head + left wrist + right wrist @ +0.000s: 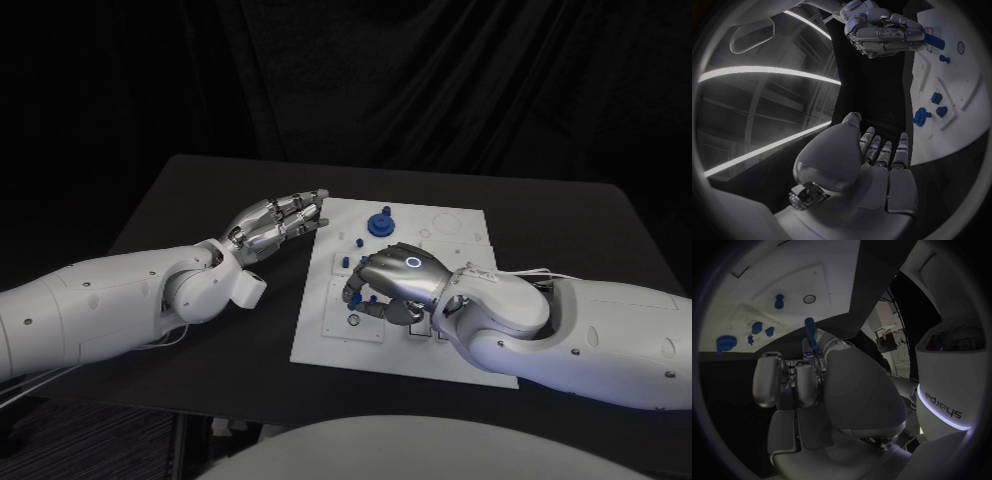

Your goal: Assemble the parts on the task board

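On the black table (202, 200) lies the white task board (433, 225), before dark curtains (433, 80).

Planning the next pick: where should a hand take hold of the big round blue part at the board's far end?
Probably by its raised centre stem, from straight above: the round part seems to stand flat on the board with its stem upward, and small parts nearby crowd its sides.

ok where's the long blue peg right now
The long blue peg is pinched in the right hand, held over the near middle of the white task board, across from the left hand at the board's left edge.
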Available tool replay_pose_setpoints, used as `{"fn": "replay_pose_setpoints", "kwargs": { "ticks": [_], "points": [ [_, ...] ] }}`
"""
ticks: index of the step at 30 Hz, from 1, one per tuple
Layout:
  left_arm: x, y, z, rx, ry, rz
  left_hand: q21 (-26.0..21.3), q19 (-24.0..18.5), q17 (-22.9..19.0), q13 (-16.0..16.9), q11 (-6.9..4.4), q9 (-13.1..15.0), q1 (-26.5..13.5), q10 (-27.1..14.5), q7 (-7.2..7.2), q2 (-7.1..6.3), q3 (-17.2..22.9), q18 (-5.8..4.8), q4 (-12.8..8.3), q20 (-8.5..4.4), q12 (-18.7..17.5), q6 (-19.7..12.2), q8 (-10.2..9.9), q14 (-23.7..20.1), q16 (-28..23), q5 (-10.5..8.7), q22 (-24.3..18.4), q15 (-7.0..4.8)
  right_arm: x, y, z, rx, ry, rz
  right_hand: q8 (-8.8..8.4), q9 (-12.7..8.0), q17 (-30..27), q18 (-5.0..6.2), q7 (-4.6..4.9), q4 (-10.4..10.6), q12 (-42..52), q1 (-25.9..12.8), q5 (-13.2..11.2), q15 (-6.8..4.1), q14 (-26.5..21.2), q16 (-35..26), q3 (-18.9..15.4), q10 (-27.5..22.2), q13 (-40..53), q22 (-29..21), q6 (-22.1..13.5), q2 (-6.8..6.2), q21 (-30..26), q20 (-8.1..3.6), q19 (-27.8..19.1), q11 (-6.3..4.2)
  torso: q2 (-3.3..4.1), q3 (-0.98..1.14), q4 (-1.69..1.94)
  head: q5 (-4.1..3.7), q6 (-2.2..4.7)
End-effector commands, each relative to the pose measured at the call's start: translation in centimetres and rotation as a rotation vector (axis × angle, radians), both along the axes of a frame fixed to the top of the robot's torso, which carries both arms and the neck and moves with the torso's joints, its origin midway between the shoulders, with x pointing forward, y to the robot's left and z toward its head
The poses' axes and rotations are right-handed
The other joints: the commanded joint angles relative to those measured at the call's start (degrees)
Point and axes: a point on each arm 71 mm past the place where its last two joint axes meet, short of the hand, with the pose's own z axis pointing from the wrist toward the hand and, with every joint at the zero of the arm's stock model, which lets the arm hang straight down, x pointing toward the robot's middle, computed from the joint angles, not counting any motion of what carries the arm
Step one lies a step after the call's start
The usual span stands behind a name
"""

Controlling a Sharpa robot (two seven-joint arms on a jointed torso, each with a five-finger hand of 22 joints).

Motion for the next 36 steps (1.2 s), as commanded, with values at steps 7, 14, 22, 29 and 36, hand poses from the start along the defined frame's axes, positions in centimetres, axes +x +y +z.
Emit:
{"fn": "replay_pose_setpoints", "kwargs": {
  "ticks": [7,14,22,29,36],
  "points": [
    [0.0,-0.2,0.0,-0.021,-0.001,-0.014,0.16,0.12,0.0,0.02,0.02,-0.05,0.36,-0.18,0.03,-0.28,0.34,0.62,0.02,-0.04,0.02,-0.52,0.04,0.06,0.16,-0.25,-0.17,-0.16,-0.4,0.6,-1.7,-0.059,-0.005,0.052,-0.28,0.1,-0.14,-0.72,-0.03,0.08,-0.02,-0.06,0.17,-0.38,0.81,-0.23,0.43,2.96,0.65,10.18,-0.27,-0.41,0.03,-0.36,-0.28,-2.68,0.1,0.02,-0.16,0.36,-0.01],
    [0.0,-0.2,0.0,-0.019,0.002,-0.014,0.15,0.1,-0.01,0.01,0.03,-0.06,0.34,-0.21,0.04,-0.27,0.36,0.62,0.03,-0.05,0.0,-0.55,0.03,0.04,0.15,-0.27,-0.19,-0.16,-0.5,0.6,-2.5,-0.071,0.01,0.052,-0.21,0.22,-0.24,-0.72,-0.07,-0.07,-0.12,0.01,0.17,-0.38,0.76,-0.31,0.63,3.04,0.7,10.18,0.01,-0.39,0.01,-0.35,-0.32,-2.7,0.05,0.03,-0.25,0.32,-0.01],
    [0.0,-0.2,-0.1,-0.016,0.006,-0.014,0.14,0.1,-0.01,0.01,0.03,-0.06,0.33,-0.23,0.04,-0.26,0.37,0.62,0.04,-0.05,-0.01,-0.57,0.02,0.03,0.15,-0.27,-0.21,-0.16,-0.5,0.5,-3.1,-0.083,0.021,0.046,-0.17,0.28,-0.24,-0.72,-0.08,-0.13,-0.15,0.01,0.18,-0.39,0.75,-0.32,0.69,3.09,0.74,10.18,0.12,-0.4,0.03,-0.36,-0.32,-2.71,0.07,0.1,-0.23,0.32,-0.01],
    [0.0,-0.2,-0.2,-0.015,0.009,-0.015,0.14,0.1,-0.01,0.0,0.07,-0.06,0.3,-0.29,0.08,-0.26,0.43,0.61,0.06,-0.06,-0.05,-0.58,0.01,0.04,0.15,-0.3,-0.21,-0.14,-0.4,0.4,-3.5,-0.087,0.025,0.038,-0.18,0.32,-0.29,-0.69,-0.09,-0.21,-0.17,0.05,0.23,-0.39,0.72,-0.36,0.76,3.16,0.77,10.14,0.17,-0.43,-0.11,-0.36,-0.39,-2.73,0.0,0.07,-0.22,0.34,-0.01],
    [0.0,-0.1,-0.2,-0.014,0.011,-0.014,0.14,0.1,-0.01,0.0,0.07,-0.06,0.3,-0.29,0.08,-0.26,0.43,0.61,0.06,-0.06,-0.05,-0.58,0.01,0.04,0.15,-0.3,-0.21,-0.14,-0.4,0.4,-3.8,-0.095,-0.005,0.043,-0.2,0.36,-0.39,-0.67,-0.09,-0.31,-0.2,0.08,0.34,-0.4,0.68,-0.43,0.86,3.23,0.82,10.11,0.21,-0.45,-0.21,-0.37,-0.44,-2.73,0.02,0.07,-0.24,0.32,-0.01]
  ]
}}
